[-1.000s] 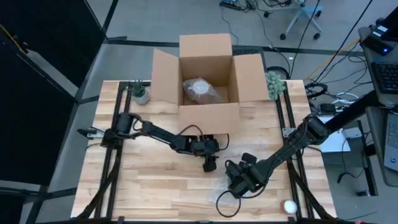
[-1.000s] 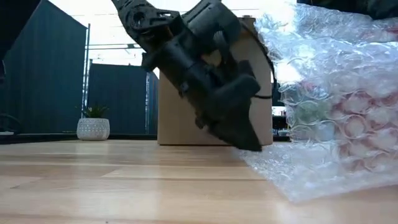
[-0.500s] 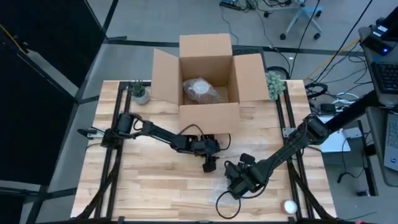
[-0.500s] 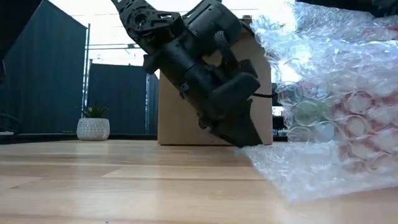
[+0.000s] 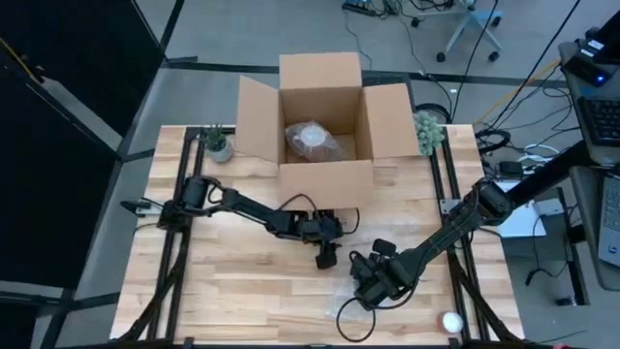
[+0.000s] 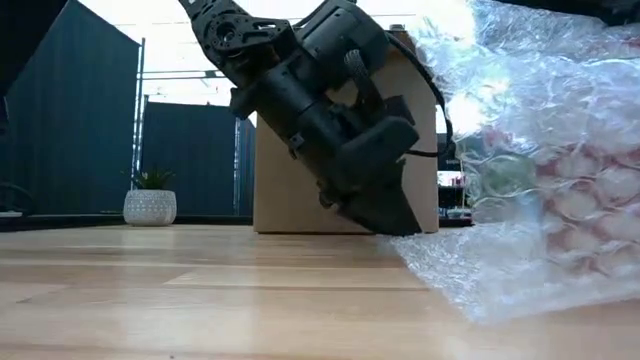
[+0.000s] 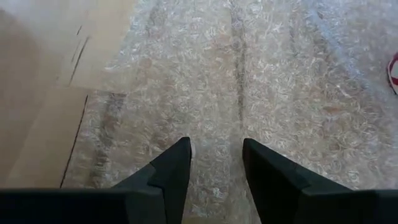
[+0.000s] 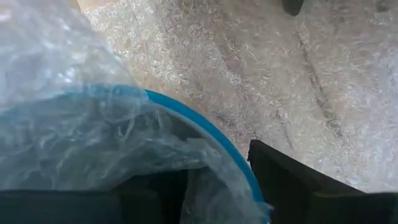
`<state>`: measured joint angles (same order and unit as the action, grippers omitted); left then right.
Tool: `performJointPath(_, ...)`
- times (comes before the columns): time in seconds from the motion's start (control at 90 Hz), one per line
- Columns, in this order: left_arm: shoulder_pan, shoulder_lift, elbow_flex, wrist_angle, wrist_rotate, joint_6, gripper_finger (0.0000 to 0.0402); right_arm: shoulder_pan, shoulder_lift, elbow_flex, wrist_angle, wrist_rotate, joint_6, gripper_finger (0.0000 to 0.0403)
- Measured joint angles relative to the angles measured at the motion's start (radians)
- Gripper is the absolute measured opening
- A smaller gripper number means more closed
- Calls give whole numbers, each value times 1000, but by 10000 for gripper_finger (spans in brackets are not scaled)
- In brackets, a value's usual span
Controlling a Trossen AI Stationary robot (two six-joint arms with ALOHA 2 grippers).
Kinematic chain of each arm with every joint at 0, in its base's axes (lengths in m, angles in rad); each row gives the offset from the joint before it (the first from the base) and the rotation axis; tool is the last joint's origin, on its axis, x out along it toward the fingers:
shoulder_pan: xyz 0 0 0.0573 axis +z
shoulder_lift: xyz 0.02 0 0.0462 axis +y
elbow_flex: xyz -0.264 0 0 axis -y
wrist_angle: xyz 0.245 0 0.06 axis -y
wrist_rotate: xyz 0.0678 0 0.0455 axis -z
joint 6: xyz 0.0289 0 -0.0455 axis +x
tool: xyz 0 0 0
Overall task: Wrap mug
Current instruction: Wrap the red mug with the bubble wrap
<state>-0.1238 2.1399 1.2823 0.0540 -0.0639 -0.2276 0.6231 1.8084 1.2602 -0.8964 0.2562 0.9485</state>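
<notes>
One cardboard box [image 5: 324, 126], two potted plants [image 5: 218, 143], one bubble wrap sheet [image 7: 249, 81].

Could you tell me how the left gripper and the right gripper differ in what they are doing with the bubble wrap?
The left gripper is open, fingertips down on the flat bubble wrap, holding nothing. The right gripper is closed on a wrap-covered, blue-rimmed mug. Seen from above, the left sits nearer the cardboard box; the right sits nearer the front edge. Both are dark and two-fingered.

A blue-rimmed mug [image 8: 205, 134] sits swathed in clear bubble wrap [image 8: 74, 112] between the right gripper's fingers [image 8: 292, 180], the sheet spreading flat beyond them.
</notes>
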Motion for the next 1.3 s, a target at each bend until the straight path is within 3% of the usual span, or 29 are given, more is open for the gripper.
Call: performJointPath(1.3,-8,2,-2,35,0,-3,136,0,0,1,10,0,8,155)
